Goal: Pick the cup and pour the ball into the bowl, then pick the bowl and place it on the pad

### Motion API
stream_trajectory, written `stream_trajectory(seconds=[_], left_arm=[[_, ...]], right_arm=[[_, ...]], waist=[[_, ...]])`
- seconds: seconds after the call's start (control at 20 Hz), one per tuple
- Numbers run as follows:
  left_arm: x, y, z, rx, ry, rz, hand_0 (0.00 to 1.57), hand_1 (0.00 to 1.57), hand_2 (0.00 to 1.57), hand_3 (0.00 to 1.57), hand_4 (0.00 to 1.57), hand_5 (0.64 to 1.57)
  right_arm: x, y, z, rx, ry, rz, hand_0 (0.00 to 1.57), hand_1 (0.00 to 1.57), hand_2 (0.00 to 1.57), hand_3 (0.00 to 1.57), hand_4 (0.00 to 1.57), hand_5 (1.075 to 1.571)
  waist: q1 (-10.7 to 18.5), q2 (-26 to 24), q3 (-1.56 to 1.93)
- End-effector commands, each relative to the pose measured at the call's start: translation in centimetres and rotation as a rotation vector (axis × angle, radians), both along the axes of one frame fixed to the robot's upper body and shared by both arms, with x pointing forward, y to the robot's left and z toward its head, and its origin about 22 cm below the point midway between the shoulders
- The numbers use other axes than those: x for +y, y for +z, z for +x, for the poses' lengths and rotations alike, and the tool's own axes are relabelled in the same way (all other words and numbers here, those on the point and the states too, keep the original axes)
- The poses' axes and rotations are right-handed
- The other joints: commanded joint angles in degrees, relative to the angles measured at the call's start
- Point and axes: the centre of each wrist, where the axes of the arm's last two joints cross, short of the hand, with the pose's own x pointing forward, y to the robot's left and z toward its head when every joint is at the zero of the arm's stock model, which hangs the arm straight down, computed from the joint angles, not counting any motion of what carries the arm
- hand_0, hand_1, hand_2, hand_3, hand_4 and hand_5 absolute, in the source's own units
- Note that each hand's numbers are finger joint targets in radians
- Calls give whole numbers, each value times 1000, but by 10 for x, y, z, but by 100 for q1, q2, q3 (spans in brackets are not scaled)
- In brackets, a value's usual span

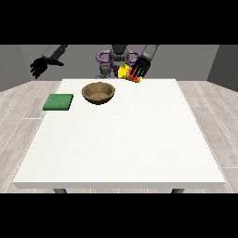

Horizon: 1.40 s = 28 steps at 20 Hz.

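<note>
A yellow and red cup (126,73) is held above the table's far edge, tipped over on its side with its mouth toward the view's left. The hand at the view's right (141,68) has its fingers curled round the cup. A brown wooden bowl (98,92) stands on the table below and left of the cup. No ball shows in the bowl or in the air. The green pad (58,102) lies flat near the table's left edge. The hand at the view's left (38,68) hangs raised off the table's far left corner, fingers relaxed, holding nothing.
The white table (121,139) stretches wide toward the camera. The robot's torso (116,58) stands behind the far edge. Grey wooden floor surrounds the table.
</note>
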Motion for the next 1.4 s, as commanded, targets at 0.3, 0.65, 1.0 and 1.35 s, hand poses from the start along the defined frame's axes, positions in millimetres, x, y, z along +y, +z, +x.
stream_trajectory(seconds=[0.3,0.65,1.0,1.35], left_arm=[[-65,28,-8,-113,-1,248,583,583,1571,1536,881,1571],[-84,44,-15,-158,-66,421,455,455,1571,1571,894,1571],[-98,21,-37,-201,-70,597,0,0,1571,1571,884,1556],[-110,32,-37,-217,-151,834,0,0,1571,1571,1246,1395]], right_arm=[[0,25,32,-42,44,-9,0,0,0,0,0,1548],[12,32,50,9,38,-49,0,0,0,267,0,1530],[72,31,87,-63,134,-18,0,0,0,218,0,1527],[52,42,87,-36,103,1,0,0,0,161,0,1516]], waist=[[-218,266,-3],[-96,130,-4],[-563,503,-5],[-497,400,-6]])
